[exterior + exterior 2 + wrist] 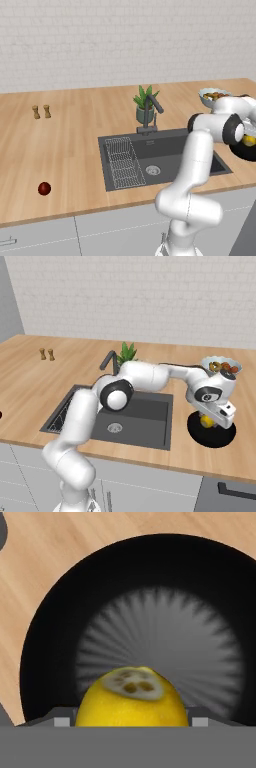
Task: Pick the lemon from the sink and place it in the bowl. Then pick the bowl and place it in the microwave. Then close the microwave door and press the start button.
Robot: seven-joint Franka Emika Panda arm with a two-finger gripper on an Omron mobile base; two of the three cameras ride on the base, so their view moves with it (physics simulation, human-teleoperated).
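Observation:
My gripper [207,421] is shut on the yellow lemon [205,420], holding it just above the inside of the wide black bowl [214,439], which sits on the wooden counter right of the sink [145,417]. Looking down the hand, the lemon [131,704] sits between my two fingertips with the bowl's [47,637] grey bottom straight below it. From the left base camera, the lemon [248,140] and bowl [248,152] appear at the far right edge, behind my forearm. The sink [167,150] basin holds no fruit. The microwave and its door are out of view.
A pale bowl of orange fruits [221,366] stands just behind the black bowl. A potted plant [145,102] and dark faucet [150,112] sit behind the sink, and a wire rack [122,162] lies in its left half. A dark red ball [44,188] and two shakers [41,111] stand far left.

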